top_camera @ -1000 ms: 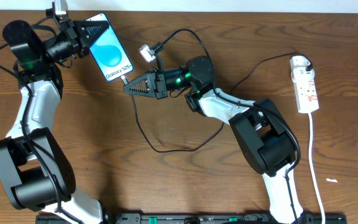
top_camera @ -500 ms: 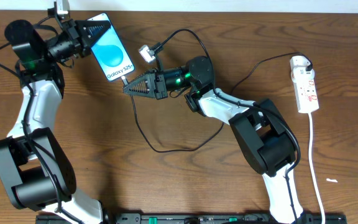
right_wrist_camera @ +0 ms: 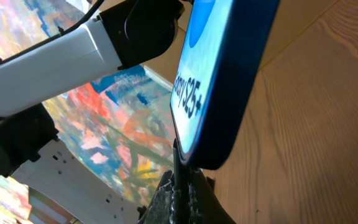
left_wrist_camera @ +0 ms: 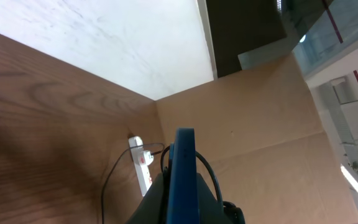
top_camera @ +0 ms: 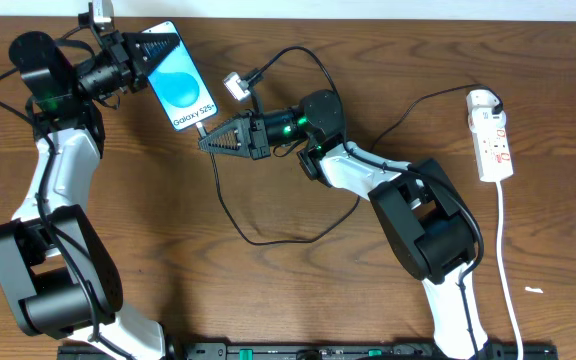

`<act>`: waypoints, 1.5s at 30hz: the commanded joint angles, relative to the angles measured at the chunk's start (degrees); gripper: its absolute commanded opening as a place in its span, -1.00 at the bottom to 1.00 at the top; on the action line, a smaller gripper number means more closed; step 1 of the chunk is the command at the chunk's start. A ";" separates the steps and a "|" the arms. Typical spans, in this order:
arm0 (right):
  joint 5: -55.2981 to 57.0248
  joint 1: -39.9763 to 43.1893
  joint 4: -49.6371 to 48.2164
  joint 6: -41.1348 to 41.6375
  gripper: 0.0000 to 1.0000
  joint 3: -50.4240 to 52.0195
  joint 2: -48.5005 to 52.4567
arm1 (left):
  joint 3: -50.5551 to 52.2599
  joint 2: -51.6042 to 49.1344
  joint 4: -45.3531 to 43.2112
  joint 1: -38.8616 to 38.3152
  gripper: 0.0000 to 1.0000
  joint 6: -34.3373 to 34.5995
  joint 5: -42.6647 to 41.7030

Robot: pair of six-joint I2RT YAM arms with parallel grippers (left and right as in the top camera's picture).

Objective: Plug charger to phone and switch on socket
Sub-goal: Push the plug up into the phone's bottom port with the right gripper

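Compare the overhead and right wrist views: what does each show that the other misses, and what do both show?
Overhead only: the socket at the far right with its white cord, and the full loop of the charger. Right wrist only: a close look at the charger's tip meeting the bottom edge of the phone, with the right gripper pinching the cable just below; whether it is fully seated cannot be told. Both: the phone's blue screen, and part of the left arm.

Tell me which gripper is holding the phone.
The left gripper, clamped on the phone's upper end; the right gripper pinches the charger at its bottom.
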State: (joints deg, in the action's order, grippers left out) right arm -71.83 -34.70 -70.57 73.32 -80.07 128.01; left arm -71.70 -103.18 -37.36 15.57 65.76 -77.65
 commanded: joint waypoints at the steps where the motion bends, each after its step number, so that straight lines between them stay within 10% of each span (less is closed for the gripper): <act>1: 2.32 0.39 -0.15 1.90 -0.98 -0.55 -0.59 | -0.61 1.38 -0.48 -0.55 -0.85 -0.79 -1.42; 45: 5.35 0.90 -0.15 5.90 -0.98 -0.55 -0.59 | -0.61 1.38 -0.42 -0.57 -0.85 -4.63 -6.29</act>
State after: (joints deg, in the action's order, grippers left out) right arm -72.77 -34.63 -70.48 79.09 -80.05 128.01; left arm -71.70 -103.18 -37.54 15.57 61.65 -80.58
